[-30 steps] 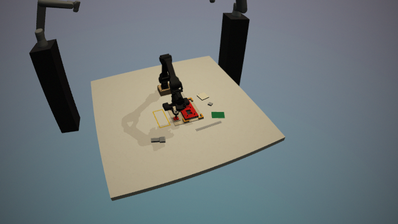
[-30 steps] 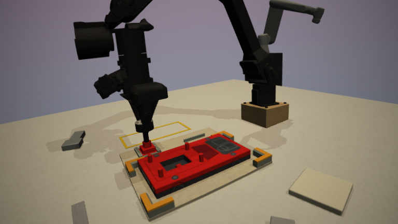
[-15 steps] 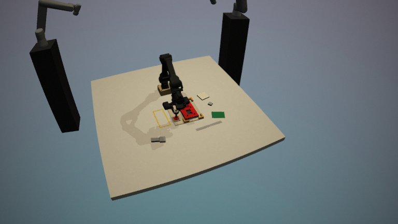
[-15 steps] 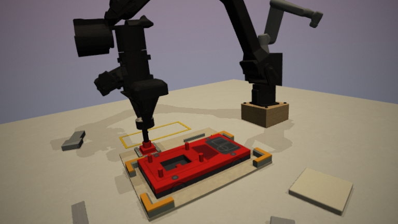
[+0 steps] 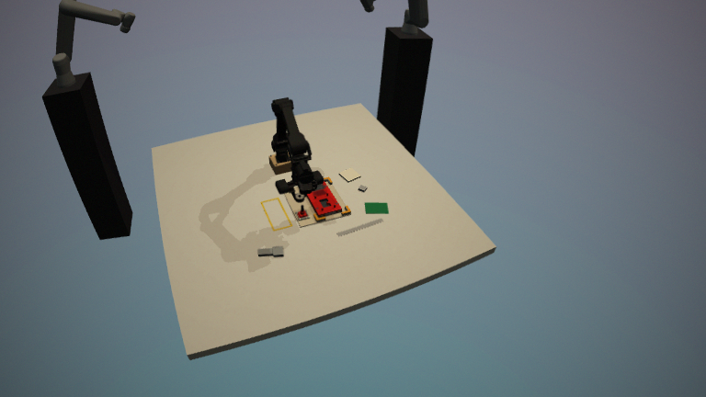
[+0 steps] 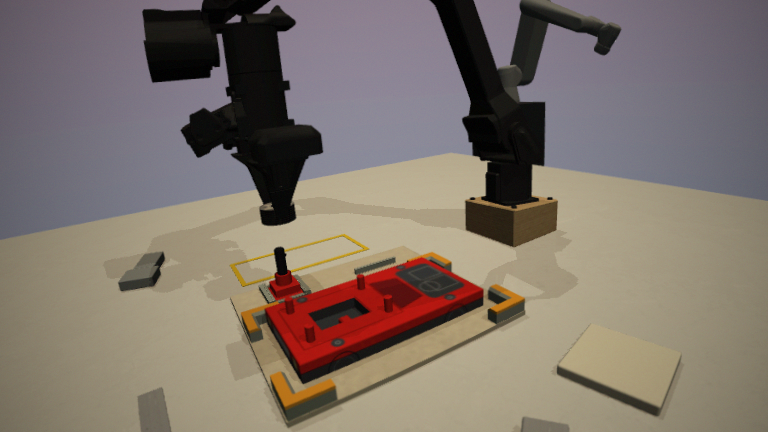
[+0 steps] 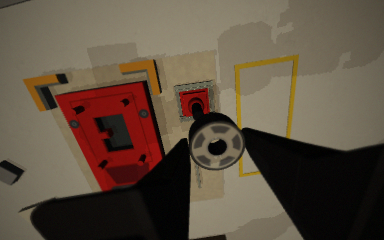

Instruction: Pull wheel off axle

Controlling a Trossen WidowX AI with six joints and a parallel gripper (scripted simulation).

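Arm arched over — pincer [image 6: 276, 209] pointing down, apparently clamped on wheel [image 7: 216, 141].

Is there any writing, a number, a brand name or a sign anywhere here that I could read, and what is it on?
No readable words, numbers or brand names in any view.
Dark panel on the red block: outline shapes only, a rectangle and a circle, no letters.
Yellow outline on the table: a plain marked rectangle, no text.
Wheel held in the gripper: grey spoke pattern, no markings.
Green plate and beige tile: blank.
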